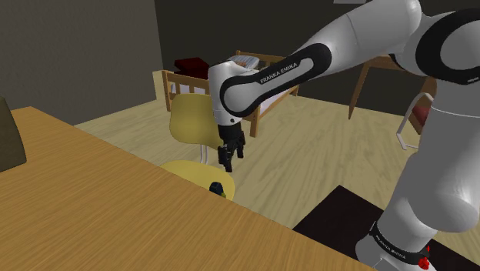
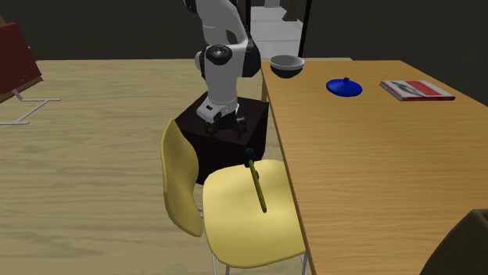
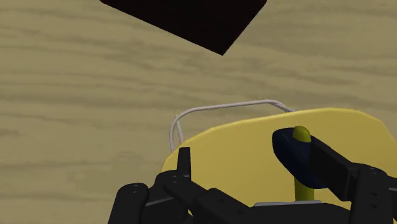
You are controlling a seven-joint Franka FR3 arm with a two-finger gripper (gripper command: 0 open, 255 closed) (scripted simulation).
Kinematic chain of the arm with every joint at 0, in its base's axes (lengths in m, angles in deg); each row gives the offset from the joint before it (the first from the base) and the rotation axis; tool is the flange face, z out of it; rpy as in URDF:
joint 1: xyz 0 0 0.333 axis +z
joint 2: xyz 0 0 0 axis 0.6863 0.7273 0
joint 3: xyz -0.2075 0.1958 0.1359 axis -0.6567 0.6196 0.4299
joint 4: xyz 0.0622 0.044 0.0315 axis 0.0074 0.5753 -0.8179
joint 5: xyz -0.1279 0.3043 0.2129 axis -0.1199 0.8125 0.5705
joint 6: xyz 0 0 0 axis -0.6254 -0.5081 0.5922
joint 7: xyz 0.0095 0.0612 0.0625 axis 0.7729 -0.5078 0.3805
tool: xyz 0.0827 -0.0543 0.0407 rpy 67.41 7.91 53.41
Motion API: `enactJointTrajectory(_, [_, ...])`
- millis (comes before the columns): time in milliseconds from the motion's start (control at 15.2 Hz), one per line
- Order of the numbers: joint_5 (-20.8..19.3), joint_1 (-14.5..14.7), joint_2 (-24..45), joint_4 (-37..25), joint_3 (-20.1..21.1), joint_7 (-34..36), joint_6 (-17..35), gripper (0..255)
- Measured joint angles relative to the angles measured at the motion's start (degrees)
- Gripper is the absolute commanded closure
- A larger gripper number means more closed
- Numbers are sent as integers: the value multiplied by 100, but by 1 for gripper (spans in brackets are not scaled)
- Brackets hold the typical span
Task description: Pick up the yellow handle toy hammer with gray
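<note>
Gripper (image 3: 251,153) fingers apart, empty; hammer (image 3: 291,158) head beside one finger. Second exterior view adds handle: flat on chair (image 2: 235,215), running away from gripper.

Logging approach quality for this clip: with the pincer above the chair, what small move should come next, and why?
Probably a small sideways shift, then lower. The pincer hangs open above the yellow chair seat. In the wrist view the hammer lies close by one finger rather than midway between both, so lowering now might land a finger on it.
</note>
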Motion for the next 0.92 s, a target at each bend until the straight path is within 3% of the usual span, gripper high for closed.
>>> enactJointTrajectory(330, [-242,297,974,-886,135,192,113,0])
enactJointTrajectory(924, [-649,876,2626,-2837,200,337,-155,0])
